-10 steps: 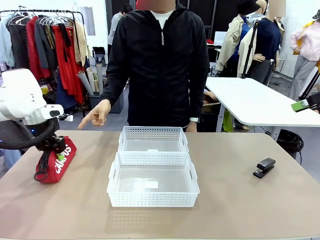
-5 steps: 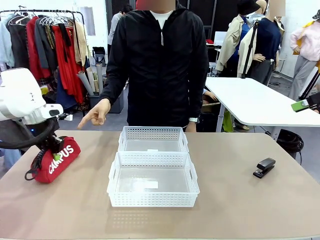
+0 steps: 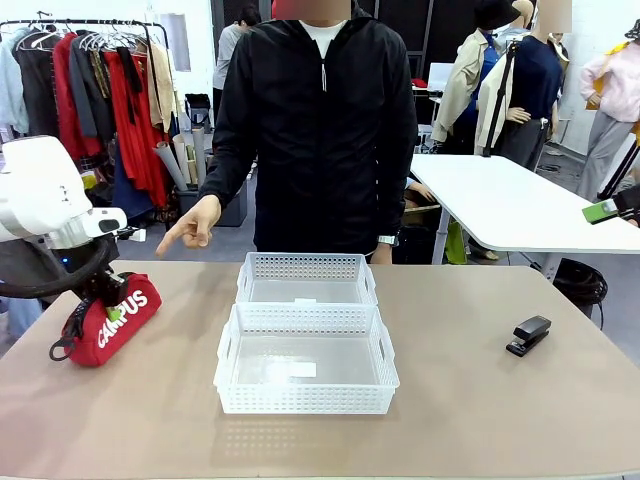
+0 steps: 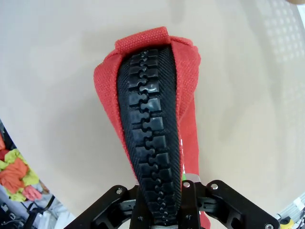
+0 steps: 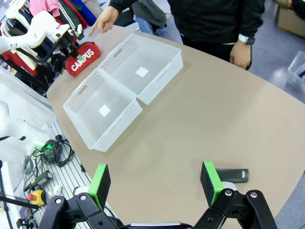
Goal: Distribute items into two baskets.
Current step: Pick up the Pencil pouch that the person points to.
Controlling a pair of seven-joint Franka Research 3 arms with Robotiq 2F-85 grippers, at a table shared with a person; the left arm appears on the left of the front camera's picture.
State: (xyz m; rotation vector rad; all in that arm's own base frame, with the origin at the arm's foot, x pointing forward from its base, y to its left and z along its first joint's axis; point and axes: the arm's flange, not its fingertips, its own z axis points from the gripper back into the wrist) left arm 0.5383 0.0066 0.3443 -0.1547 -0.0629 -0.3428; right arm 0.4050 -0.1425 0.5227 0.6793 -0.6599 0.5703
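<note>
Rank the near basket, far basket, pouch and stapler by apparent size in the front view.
1. near basket
2. far basket, though nearness to the camera may explain that gap
3. pouch
4. stapler, clearly smallest

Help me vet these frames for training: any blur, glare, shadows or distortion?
Front view: sharp, evenly lit, soft dotted shadow before the near basket. Left wrist view: the pouch close up, zipper sharp, table behind washed pale. Right wrist view: crisp, scene tilted, no glare on the table.
</note>
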